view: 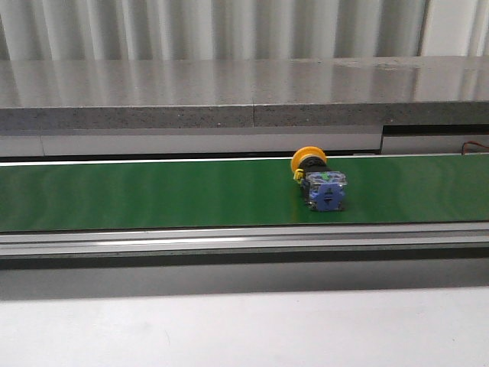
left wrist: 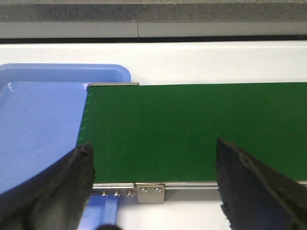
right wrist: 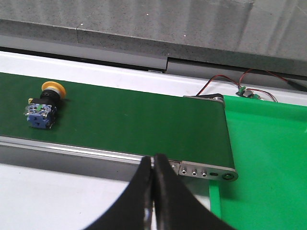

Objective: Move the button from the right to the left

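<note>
The button (view: 319, 180) is lying on its side on the green conveyor belt (view: 153, 195), right of the belt's middle in the front view. Its yellow mushroom head is pointing toward the belt's far edge and its blue-and-clear contact block is facing the near edge. It is sitting somewhat closer to the far edge than to the near one, with nothing touching it.

In the right wrist view the button (right wrist: 44, 106) is showing again on the belt (right wrist: 144, 120), well away from the belt's right end, where a metal end bracket (right wrist: 206, 171) with screws is closing off the frame. Beyond that end a bright green sheet (right wrist: 268, 158) is lying, and red and black wires (right wrist: 230, 81) are running to a small circuit board near the sheet's far corner.

The right hand (right wrist: 153, 201) is hanging over the near rail of the belt close to its right end, its two dark fingers (right wrist: 134, 201) pressed together with no gap and nothing between them. It is well apart from the button.

The left hand (left wrist: 153, 187) is hovering over the belt's left end (left wrist: 192, 129), its fingers (left wrist: 62, 187) spread wide and holding nothing. Just past that end a light blue tray (left wrist: 33, 134) is sitting, partly tucked beneath the belt's end roller.

Neither hand is showing in the front view. A grey stone-like ledge (view: 244, 92) is running behind the conveyor along its far edge.
</note>
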`<state>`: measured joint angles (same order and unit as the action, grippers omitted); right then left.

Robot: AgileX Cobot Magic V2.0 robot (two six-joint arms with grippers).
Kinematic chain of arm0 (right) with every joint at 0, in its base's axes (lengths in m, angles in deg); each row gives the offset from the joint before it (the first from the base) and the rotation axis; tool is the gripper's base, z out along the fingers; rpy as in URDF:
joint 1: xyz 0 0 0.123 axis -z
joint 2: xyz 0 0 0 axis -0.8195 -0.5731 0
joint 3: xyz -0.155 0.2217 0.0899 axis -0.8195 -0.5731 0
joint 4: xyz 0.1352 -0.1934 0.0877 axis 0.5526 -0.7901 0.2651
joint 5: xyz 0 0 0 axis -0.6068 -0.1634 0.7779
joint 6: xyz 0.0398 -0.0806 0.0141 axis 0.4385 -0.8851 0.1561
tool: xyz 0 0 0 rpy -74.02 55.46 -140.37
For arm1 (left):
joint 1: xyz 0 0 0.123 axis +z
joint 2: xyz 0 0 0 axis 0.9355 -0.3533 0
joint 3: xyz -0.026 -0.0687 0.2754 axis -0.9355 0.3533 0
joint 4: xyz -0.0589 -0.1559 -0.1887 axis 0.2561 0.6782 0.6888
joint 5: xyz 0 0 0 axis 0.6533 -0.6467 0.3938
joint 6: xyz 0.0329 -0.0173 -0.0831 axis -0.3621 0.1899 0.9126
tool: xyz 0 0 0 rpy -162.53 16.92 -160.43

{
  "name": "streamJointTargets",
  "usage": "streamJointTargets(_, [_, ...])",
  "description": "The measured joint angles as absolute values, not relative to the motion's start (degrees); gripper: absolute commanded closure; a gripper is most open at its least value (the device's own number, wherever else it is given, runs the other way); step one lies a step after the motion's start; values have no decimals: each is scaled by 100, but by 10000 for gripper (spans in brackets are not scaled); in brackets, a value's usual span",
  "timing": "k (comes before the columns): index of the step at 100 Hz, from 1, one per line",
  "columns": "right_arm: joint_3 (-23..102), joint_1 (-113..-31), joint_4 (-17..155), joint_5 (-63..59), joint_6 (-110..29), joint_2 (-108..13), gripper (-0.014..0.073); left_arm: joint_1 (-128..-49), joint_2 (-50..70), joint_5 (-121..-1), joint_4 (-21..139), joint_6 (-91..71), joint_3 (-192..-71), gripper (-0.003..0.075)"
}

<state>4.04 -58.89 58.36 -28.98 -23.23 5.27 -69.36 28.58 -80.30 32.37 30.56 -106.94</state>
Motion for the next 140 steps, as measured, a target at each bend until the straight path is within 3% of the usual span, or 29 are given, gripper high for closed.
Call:
streamJointTargets(36, [404,-5889,5836,-2898,-2323,527,659,-7820,1120,-9614,3796,2976,-12290,220])
streamJointTargets(52, [404,-5889,5836,-2898,-2323,527,659,-8413,349,-9697,4243,2976,-12911,253])
streamJointTargets(95, [400,-5889,5836,-2907,-2323,527,659,-9794,-1778,-9836,4450,3051,-14613,252])
streamJointTargets(140, [400,-5889,5836,-2920,-2323,527,659,-10288,-3365,-9836,4586,4073,-15489,269])
